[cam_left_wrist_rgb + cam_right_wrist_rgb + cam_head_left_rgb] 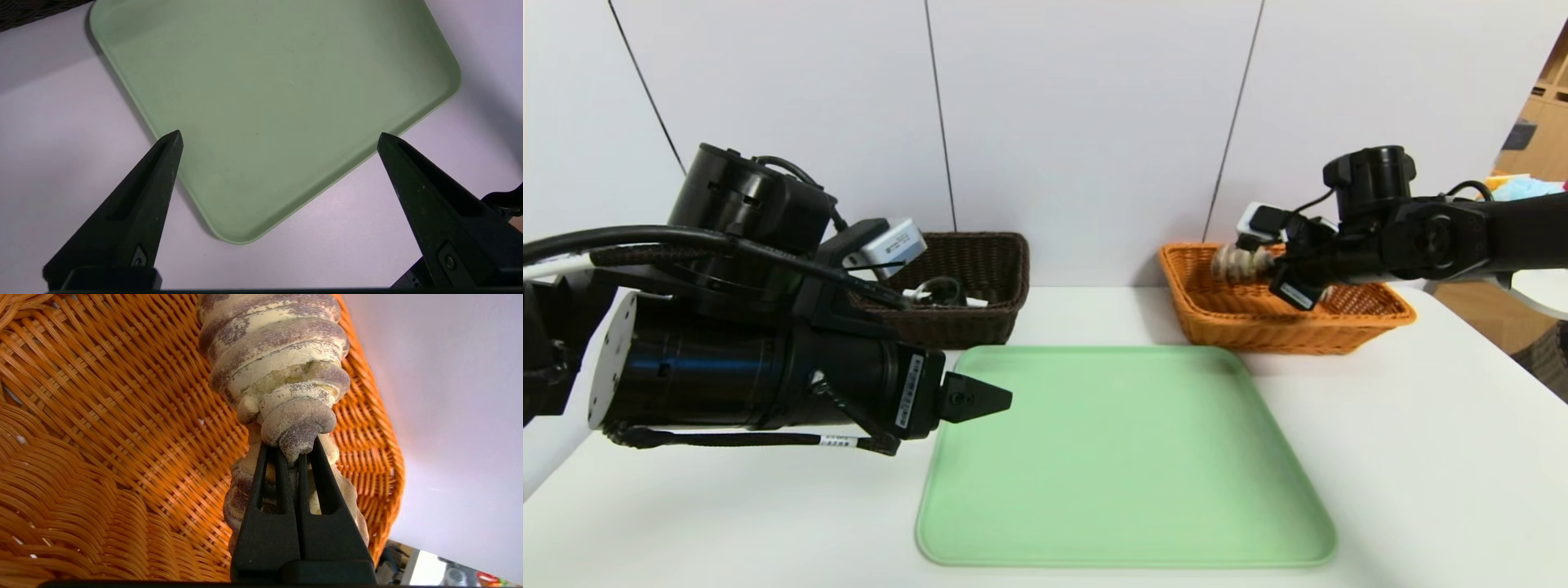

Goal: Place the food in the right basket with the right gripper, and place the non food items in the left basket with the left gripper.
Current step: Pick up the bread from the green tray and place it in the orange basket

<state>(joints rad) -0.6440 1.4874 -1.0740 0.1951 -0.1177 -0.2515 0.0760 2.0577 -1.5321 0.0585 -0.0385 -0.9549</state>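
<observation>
1. While the right gripper [291,449] pinches a striped roll's [273,355] tip in the far-right orange basket [1282,331], the left gripper [280,133] spreads wide above the green tray [1127,457].
2. The far-left dark basket [964,327] holds a jar [941,290].

At our nine o'clock, our bulky glossy-black cylindrical left arm [743,359] carries looping black cables [670,237] and a round grey metal flange [611,359]. At two o'clock, our slimmer black right arm [1429,237] shows white labels.
</observation>
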